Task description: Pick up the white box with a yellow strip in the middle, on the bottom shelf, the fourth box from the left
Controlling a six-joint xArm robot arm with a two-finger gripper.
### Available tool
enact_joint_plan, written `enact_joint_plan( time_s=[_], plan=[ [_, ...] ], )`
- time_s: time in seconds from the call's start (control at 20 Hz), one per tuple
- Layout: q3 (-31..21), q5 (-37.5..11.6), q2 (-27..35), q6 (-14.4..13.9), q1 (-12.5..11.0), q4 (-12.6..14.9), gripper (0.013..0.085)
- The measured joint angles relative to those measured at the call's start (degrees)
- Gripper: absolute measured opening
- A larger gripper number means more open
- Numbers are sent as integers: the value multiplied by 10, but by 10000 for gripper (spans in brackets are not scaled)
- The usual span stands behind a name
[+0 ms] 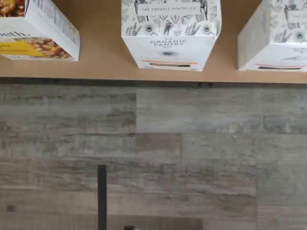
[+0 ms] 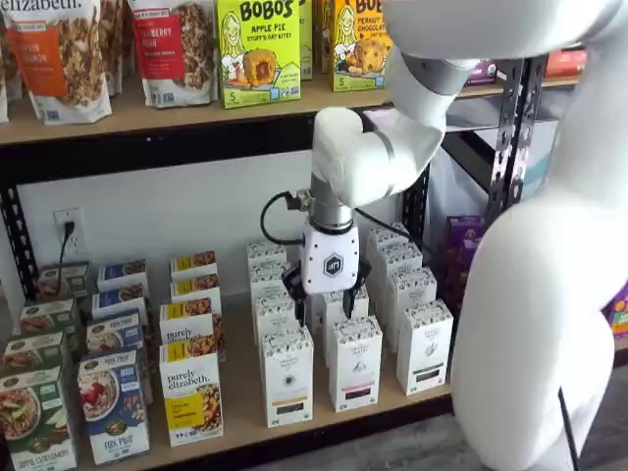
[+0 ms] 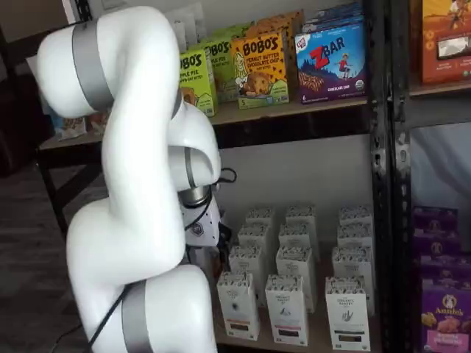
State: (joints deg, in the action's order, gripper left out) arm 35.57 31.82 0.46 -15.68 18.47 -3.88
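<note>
A: Target? 
B: White box point(image 2: 287, 377) — front of its column on the bottom shelf point(image 2: 235, 417), standing upright, long axis vertical. To one side the purely elizabeth box point(image 2: 191, 394), to the other a like carton point(image 2: 354, 363); more alike stacked in rows behind.

A: Pincer?
B: Pincer point(image 2: 325, 294) hangs over the floor in front of the shelf, pointing down. Black fingers seen at the white body's base, spread apart with an open gap between. Holding nothing, as far as shown.

A: Relation for next move?
B: My read: target lies below the pincer and further back, in toward the shelf, slightly toward the granola side. Wrist view shows a white carton point(image 1: 169, 36) centred near the board edge w/ bare board either side, so side clearance looks workable. Room above the boxes is open; upper shelf board point(image 2: 196, 118) well apart overhead.
</note>
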Motion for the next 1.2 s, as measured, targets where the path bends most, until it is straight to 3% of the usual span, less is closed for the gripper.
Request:
enact_joint_plan(
  time_s=[0.15,0.3,0.85,1.1,1.2],
  plan=[
    [20,-16,44,27,-6,-24,850],
    [33,-28,72,29,-9,-22,850],
    [75,-82,170,65,-13,-53,850],
    [103,-95,213,36,-13,-20,850],
    [115,-105,232,45,-12,-31,850]
  ],
)
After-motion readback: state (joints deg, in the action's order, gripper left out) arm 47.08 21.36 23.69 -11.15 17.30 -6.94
